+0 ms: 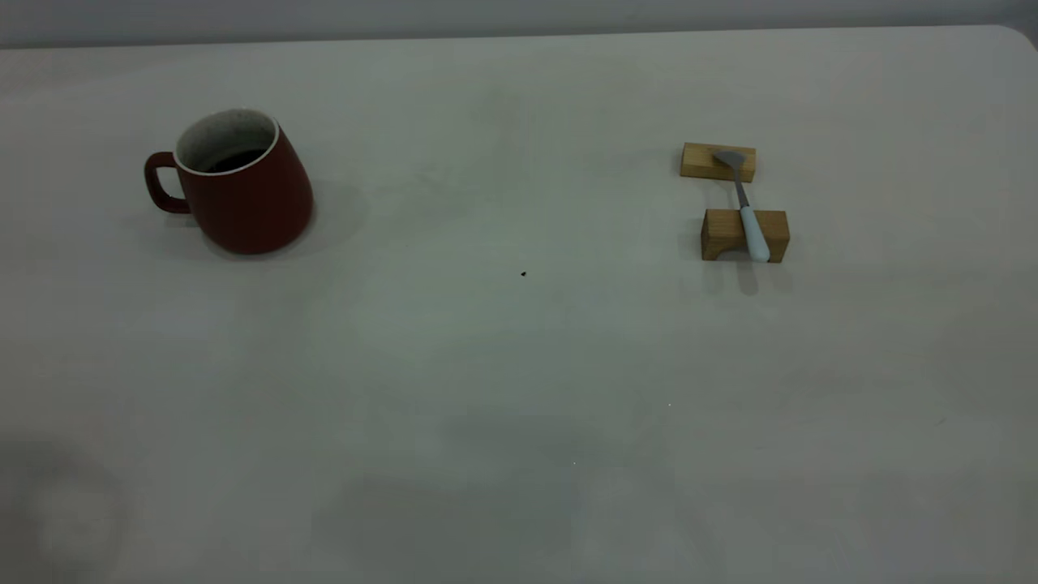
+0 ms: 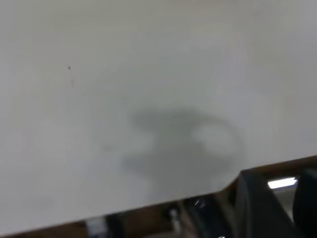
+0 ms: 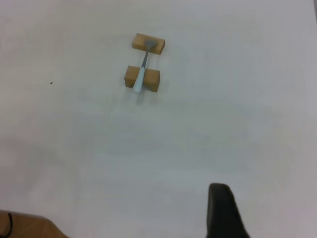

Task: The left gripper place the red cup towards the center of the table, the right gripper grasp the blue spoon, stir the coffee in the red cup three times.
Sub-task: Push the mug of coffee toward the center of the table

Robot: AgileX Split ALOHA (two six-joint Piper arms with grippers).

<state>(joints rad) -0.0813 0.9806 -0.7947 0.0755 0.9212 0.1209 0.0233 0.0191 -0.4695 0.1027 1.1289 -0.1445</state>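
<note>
Red cup (image 1: 243,191) far left of spoon | handle turned outward | left arm's fingers are part open, I cannot tell the right arm's finger state

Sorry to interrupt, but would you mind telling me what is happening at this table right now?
Nothing is being handled yet. The red cup with coffee stands at the table's left side. The blue spoon lies across two wooden blocks on the right. Neither gripper has reached either thing.

One red cup (image 1: 243,191) — one blue spoon (image 1: 748,212) — two wooden blocks (image 1: 744,235)
</note>
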